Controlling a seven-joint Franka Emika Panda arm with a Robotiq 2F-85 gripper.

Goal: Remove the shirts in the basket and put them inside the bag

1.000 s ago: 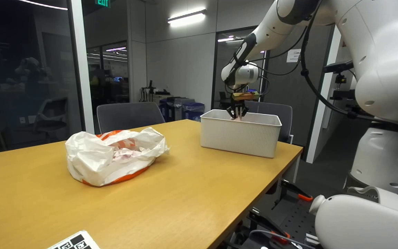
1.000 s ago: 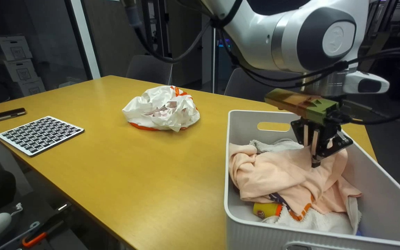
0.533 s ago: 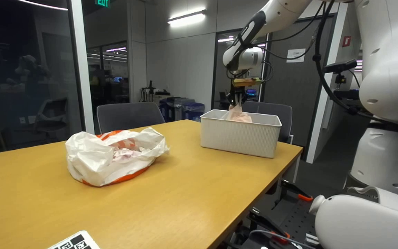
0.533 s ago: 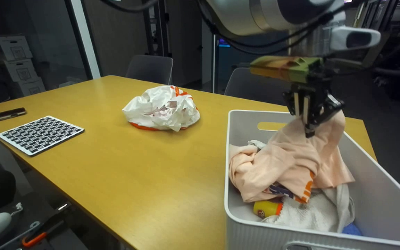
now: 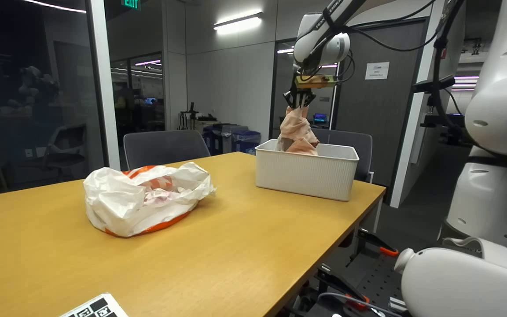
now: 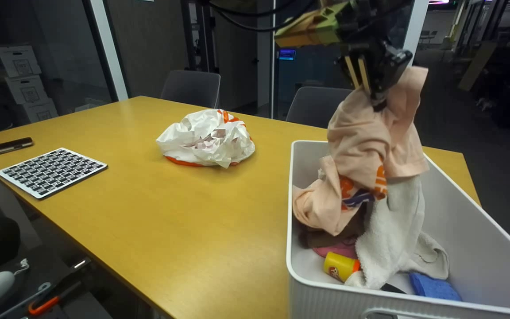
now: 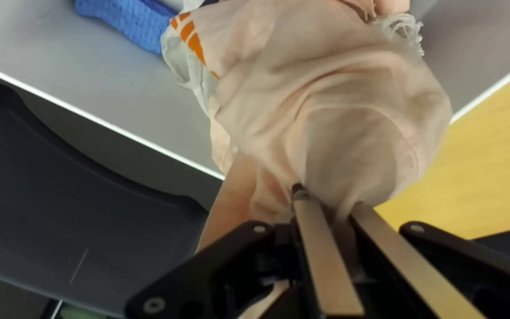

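Observation:
My gripper (image 5: 299, 105) is above the basket, shut on a peach shirt with orange and navy print; it also shows in an exterior view (image 6: 370, 95) and the wrist view (image 7: 328, 199). The shirt (image 6: 361, 137) hangs bunched from the fingers, its lower end still inside the white basket (image 5: 304, 176). A white towel-like cloth (image 6: 392, 239) is drawn up beneath the shirt, its lower part resting in the basket. Dark brown cloth (image 6: 332, 237) lies under the shirt. The crumpled white and orange bag (image 6: 206, 137) sits on the table, its mouth open with pale pinkish material inside.
In the basket are a yellow can (image 6: 340, 266), a pink item (image 6: 337, 249) and a blue item (image 6: 434, 287). A checkered board (image 6: 53, 172) and a black object (image 6: 7, 146) lie on the table (image 6: 184, 212). Chairs (image 5: 165, 147) stand behind the table.
My gripper has risen from inside the basket with the shirt, which now hangs above the rim. The white cloth has been pulled upward, uncovering the pink and blue items. The bag has not moved.

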